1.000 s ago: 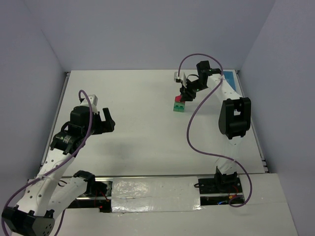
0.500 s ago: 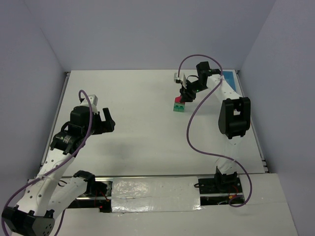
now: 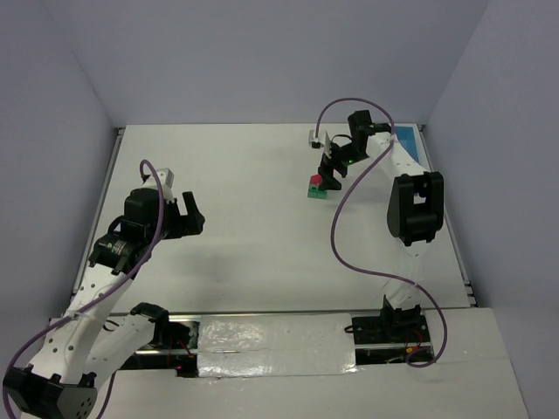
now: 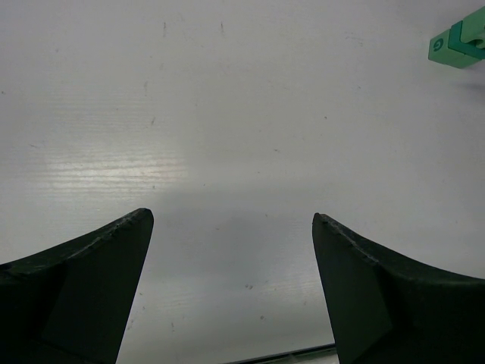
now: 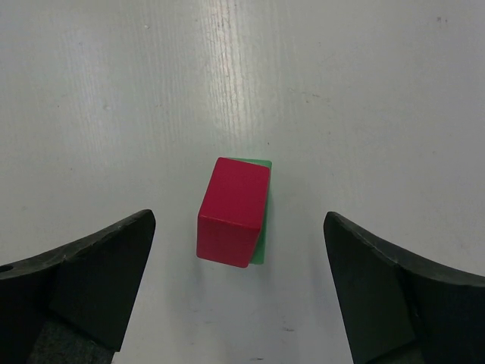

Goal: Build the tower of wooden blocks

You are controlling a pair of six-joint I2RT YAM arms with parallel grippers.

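Note:
The wood block tower (image 3: 316,187) stands at the table's far right of centre: a red block (image 5: 233,208) resting on green (image 5: 262,235), slightly askew, with a green edge showing past it. My right gripper (image 5: 239,218) hovers directly over it, open, its jaws wide on either side and touching nothing; in the top view it (image 3: 329,173) sits just above the stack. The left gripper (image 3: 194,218) stands open over bare table at the left, nothing between its fingers (image 4: 91,273). The left wrist view catches the tower's green base (image 4: 452,47) at its top right corner.
A light blue tray (image 3: 408,137) peeks out behind the right arm at the far right edge. A purple cable (image 3: 349,218) loops from the right wrist down to its base. A raised rim (image 3: 109,183) borders the table's left side.
The right gripper has opened and let go of the red block, which stays on the green stack. The left arm has not moved.

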